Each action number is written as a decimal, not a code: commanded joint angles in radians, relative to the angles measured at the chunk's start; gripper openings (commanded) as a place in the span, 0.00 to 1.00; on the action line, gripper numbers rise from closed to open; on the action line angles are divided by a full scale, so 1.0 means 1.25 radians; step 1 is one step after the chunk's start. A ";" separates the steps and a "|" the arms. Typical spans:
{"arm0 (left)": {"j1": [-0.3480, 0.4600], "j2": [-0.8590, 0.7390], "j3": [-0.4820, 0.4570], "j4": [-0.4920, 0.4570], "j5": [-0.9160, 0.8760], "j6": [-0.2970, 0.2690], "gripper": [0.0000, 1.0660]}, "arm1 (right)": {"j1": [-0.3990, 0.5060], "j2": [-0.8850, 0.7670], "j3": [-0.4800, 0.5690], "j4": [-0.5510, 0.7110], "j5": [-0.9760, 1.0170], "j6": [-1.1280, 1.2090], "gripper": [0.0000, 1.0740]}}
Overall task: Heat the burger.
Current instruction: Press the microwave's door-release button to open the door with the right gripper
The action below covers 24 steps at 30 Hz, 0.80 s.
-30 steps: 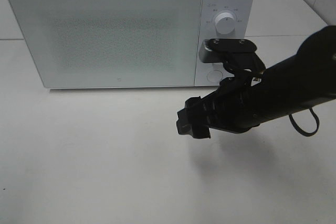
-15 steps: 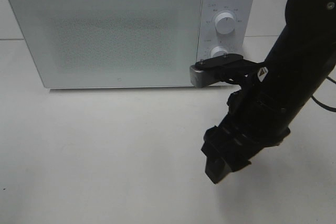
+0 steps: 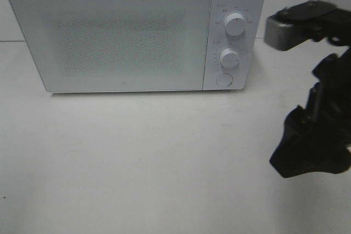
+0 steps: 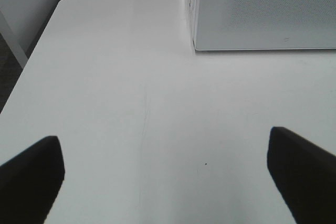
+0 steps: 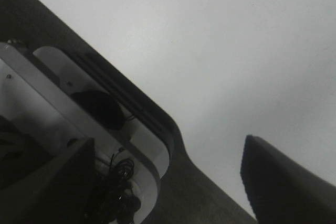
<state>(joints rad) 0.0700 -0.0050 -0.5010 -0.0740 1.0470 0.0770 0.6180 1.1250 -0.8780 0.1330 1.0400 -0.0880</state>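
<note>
The burger is out of view in every frame. A white microwave (image 3: 120, 36) stands at the back of the table with its door closed; its lower corner also shows in the left wrist view (image 4: 262, 9). My right gripper (image 3: 299, 160) hangs at the right edge of the table, well away from the microwave. In its wrist view the right gripper (image 5: 168, 182) is open with nothing between its dark fingers (image 5: 283, 182). My left gripper (image 4: 165, 182) is open over bare table to the left of the microwave and holds nothing.
Two round knobs (image 3: 235, 24) (image 3: 228, 57) and a round button (image 3: 223, 79) sit on the microwave's right panel. The white table (image 3: 137, 163) spreads in front of it. The right wrist view shows a table edge with a metal base and cables (image 5: 79, 129) beyond it.
The right arm has swung from in front of the microwave's control panel out to the right edge of the table, uncovering the knobs. Its jaws stayed open. The microwave has not moved.
</note>
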 commanded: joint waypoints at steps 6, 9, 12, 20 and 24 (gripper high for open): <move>0.001 -0.020 0.003 -0.002 -0.007 -0.006 0.94 | 0.002 -0.258 0.114 -0.058 0.008 0.010 0.69; 0.001 -0.020 0.003 -0.002 -0.007 -0.006 0.94 | 0.002 -0.356 0.168 -0.064 0.008 0.010 0.69; 0.001 -0.020 0.003 -0.002 -0.007 -0.006 0.94 | 0.002 -0.454 0.210 -0.073 0.008 0.010 0.69; 0.001 -0.020 0.003 -0.002 -0.007 -0.006 0.94 | -0.001 -0.651 0.293 -0.082 -0.002 0.012 0.69; 0.001 -0.020 0.003 -0.002 -0.007 -0.006 0.94 | -0.015 -0.684 0.294 -0.082 -0.002 0.021 0.69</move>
<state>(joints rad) 0.0700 -0.0050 -0.5010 -0.0740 1.0470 0.0770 0.6000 0.2790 -0.5140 0.0330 1.0470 -0.0720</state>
